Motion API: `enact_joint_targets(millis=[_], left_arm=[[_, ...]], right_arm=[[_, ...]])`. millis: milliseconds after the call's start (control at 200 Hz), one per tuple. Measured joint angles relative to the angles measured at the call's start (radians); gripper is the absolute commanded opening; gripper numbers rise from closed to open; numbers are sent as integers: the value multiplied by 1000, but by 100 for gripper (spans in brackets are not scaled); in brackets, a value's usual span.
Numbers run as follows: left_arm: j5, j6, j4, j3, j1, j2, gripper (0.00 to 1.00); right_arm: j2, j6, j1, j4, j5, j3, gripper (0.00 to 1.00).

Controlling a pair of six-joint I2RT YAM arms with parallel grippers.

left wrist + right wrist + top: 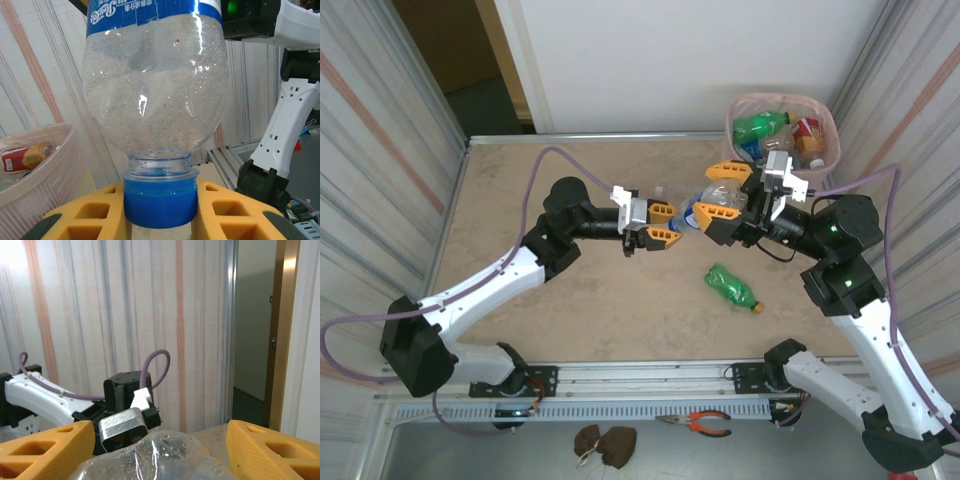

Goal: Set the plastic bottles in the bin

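Observation:
A clear bottle with a blue label and blue cap hangs in the air between both grippers. My left gripper is shut on that cap, seen at the left gripper. My right gripper stands open, its orange fingers on either side of the bottle's body. A green bottle with an orange cap lies on the table in front of the right arm. The bin, beige with a pink liner, stands at the back right and holds several bottles, among them a green one.
The bin's rim sits just left of the held bottle in the left wrist view, with a red-labelled bottle inside. Striped walls close in both sides of the table. Red-handled pliers lie below the table's front rail.

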Motion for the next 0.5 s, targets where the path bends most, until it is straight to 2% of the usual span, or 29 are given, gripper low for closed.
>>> enact_joint_targets(millis=[135,256,501], left_arm=[[-3,-3,2,0,0,0,24],[-7,-5,7,0,0,0,32],[-35,-20,29,-6,0,-2,61]], right_arm=[[0,0,13,0,14,-1,58],[0,3,19,1,28,-1,55],[5,3,19,-11,69,0,52]])
